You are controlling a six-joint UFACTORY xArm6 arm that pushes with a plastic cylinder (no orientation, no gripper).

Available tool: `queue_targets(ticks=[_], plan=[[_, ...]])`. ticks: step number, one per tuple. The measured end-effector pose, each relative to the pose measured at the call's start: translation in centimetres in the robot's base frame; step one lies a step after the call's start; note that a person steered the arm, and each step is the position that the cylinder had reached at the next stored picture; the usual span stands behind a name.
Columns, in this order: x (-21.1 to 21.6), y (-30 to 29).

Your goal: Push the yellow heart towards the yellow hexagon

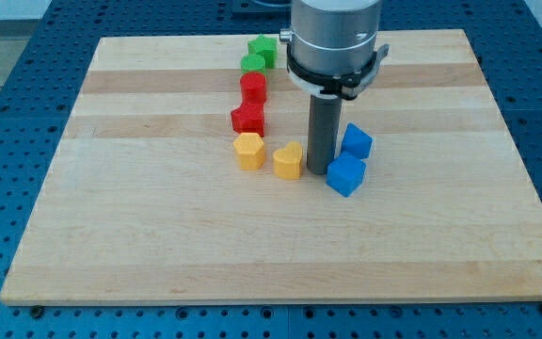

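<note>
We see my tip (pixel 317 170) bare, clamping nothing, just right of the yellow heart (pixel 289 161), the yellow hexagon (pixel 249 150) close on the heart's left.

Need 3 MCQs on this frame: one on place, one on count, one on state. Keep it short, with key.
1. Where is my tip relative to the yellow heart block?
A. at the heart's right in the view
B. at the heart's left in the view
C. far off near the view's bottom edge

2. How many blue blocks lie on the wooden board?
A. one
B. two
C. four

3. How do the yellow heart and the yellow hexagon block stand?
A. stacked
B. side by side, close together
C. at opposite board edges

Key: 1 A, the rod comes down just right of the heart, between it and the blue blocks. 2 B, two blue blocks sit right of the rod, one above the other in the view. 3 B, the hexagon lies just left of the heart; whether they touch I cannot tell.
</note>
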State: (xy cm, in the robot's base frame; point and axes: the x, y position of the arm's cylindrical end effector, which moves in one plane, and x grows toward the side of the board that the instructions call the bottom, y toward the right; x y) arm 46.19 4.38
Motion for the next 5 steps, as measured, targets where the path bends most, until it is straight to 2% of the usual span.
queue_targets(ticks=[2,3,4,5], plan=[[-0.6,0.0],[-2.6,0.1],[-2.1,-1.8],[0.5,-1.8]])
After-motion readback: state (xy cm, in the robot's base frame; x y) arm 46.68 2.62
